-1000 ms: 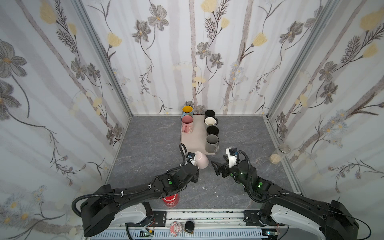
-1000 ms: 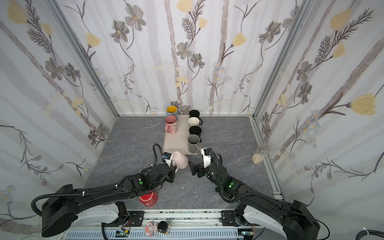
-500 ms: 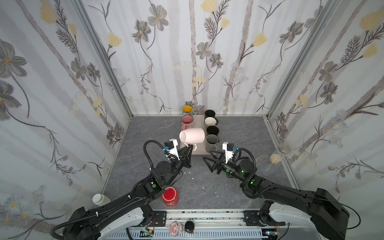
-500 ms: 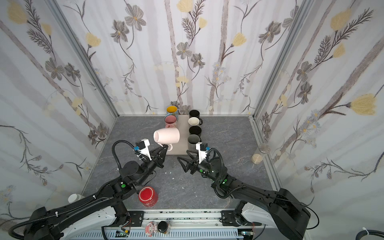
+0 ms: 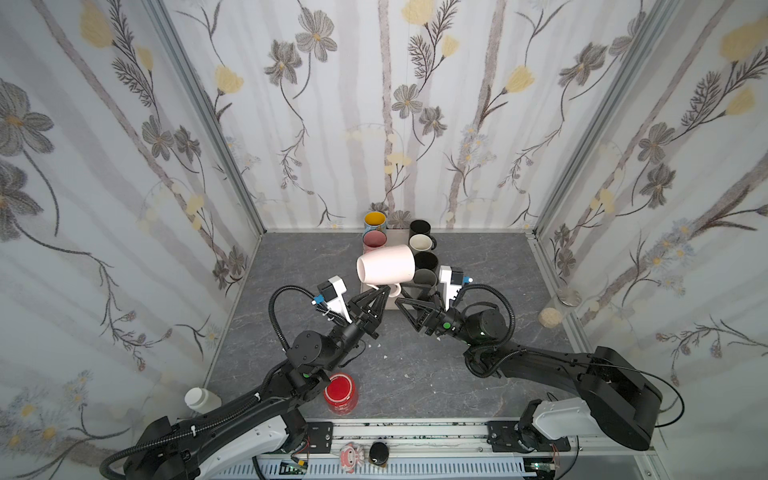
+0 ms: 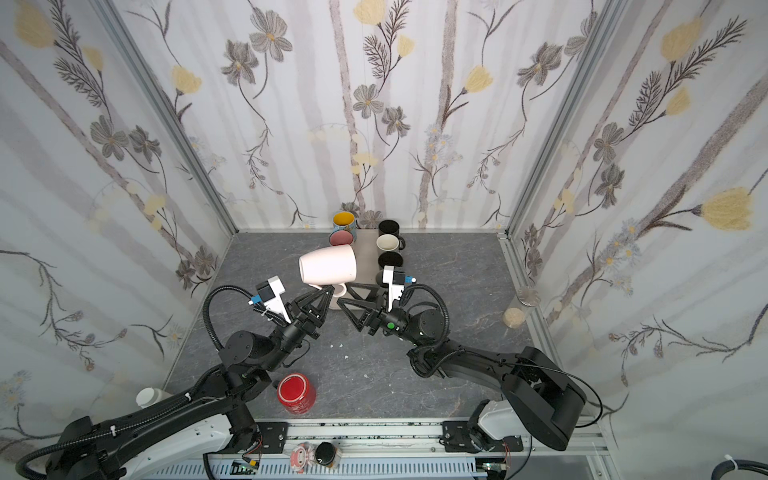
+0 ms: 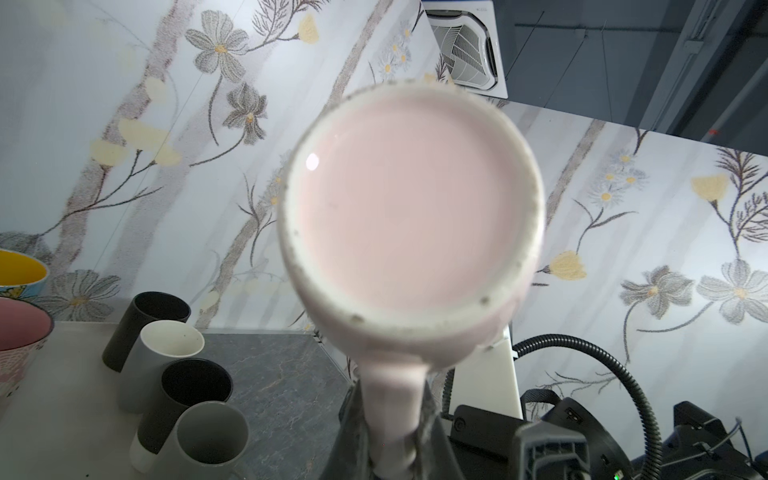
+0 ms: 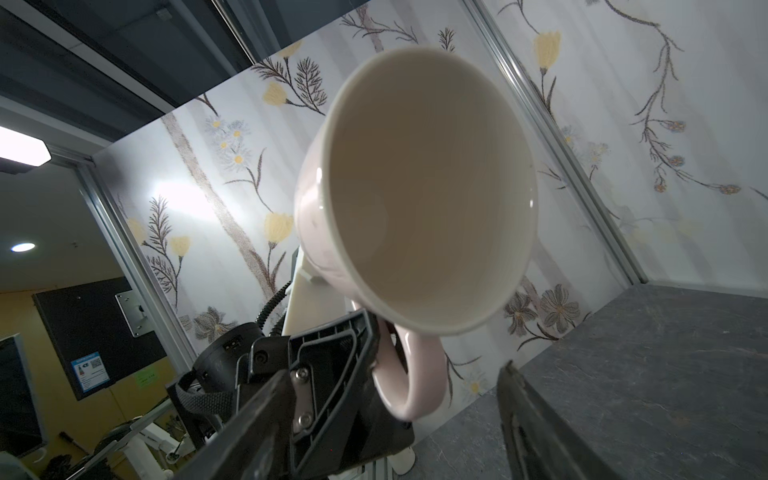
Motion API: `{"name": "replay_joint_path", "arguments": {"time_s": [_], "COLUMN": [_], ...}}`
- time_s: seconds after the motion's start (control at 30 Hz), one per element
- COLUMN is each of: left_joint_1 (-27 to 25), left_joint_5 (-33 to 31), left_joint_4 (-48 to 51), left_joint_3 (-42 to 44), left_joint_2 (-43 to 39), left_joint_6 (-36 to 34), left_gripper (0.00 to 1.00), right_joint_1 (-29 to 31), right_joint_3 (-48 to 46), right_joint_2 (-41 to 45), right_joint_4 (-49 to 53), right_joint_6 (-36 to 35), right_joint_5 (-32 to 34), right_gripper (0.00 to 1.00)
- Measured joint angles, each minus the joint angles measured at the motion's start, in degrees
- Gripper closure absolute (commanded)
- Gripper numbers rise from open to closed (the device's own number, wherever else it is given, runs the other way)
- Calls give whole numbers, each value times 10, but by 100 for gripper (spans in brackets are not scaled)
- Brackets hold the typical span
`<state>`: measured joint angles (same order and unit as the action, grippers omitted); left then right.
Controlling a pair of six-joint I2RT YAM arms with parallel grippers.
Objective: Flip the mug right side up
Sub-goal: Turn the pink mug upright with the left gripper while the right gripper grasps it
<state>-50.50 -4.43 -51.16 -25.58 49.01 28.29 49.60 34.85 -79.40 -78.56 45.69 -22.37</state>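
Note:
A pale pink mug [image 5: 386, 269] [image 6: 328, 266] hangs in the air on its side, base to the left and mouth to the right. My left gripper [image 5: 384, 294] [image 6: 331, 293] is shut on its handle [image 7: 392, 399] from below. The left wrist view shows the mug's round base [image 7: 409, 208]; the right wrist view looks into its open mouth [image 8: 424, 195]. My right gripper [image 5: 415, 298] [image 6: 353, 294] is open just right of the handle [image 8: 415, 374]. That handle and a left finger show between the right gripper's fingers [image 8: 532, 415], with no contact.
A beige tray [image 5: 397, 239] at the back wall holds several upright mugs, the nearest grey [image 7: 212, 436]. A red cup [image 5: 340, 390] stands near the front edge beside the left arm. A white bottle [image 5: 202, 399] sits at the front left, inside the wall.
The left gripper has lifted the mug off the table and turned it onto its side in the air. The right gripper has risen to meet it, its jaws narrowing.

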Motion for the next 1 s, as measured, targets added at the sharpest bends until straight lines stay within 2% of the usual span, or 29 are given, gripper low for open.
{"name": "replay_joint_path", "arguments": {"time_s": [0.1, 0.3, 0.33, 0.4, 0.5, 0.53, 0.57, 0.6, 0.87, 1.0], "left_joint_1": [1, 1, 1, 2, 2, 2, 2, 2, 2, 2], "left_joint_5": [7, 23, 22, 18, 12, 4, -5, -15, -87, -134], "left_joint_4": [-1, -22, -24, -26, -14, -7, -3, 5, 74, 133], "left_joint_3": [1, 1, 1, 1, -3, -4, -4, -4, 22, 43], "left_joint_2": [0, 3, 2, 2, 1, 0, -2, -5, -74, -135], "left_joint_6": [4, 16, 18, 21, 24, 19, 19, 20, 30, 32], "left_gripper": [100, 100, 100, 98, 40, 26, 6, 0, 0, 0], "right_joint_1": [0, 0, 0, -1, 0, 0, 0, 0, -12, -20], "right_joint_3": [6, 21, 21, 22, 20, 19, 18, 18, 33, 107], "right_joint_2": [-9, -23, -23, -23, -14, -7, 1, 11, 90, 86], "right_joint_4": [-19, -28, -28, -29, -17, -2, 13, 33, 243, 403], "right_joint_6": [14, 30, 33, 37, 37, 33, 31, 22, -53, -114], "right_joint_5": [-3, -2, -2, -2, 3, 10, 15, 22, 124, 190], "right_gripper": [49, 95, 100, 100, 100, 100, 100, 100, 100, 100]}}
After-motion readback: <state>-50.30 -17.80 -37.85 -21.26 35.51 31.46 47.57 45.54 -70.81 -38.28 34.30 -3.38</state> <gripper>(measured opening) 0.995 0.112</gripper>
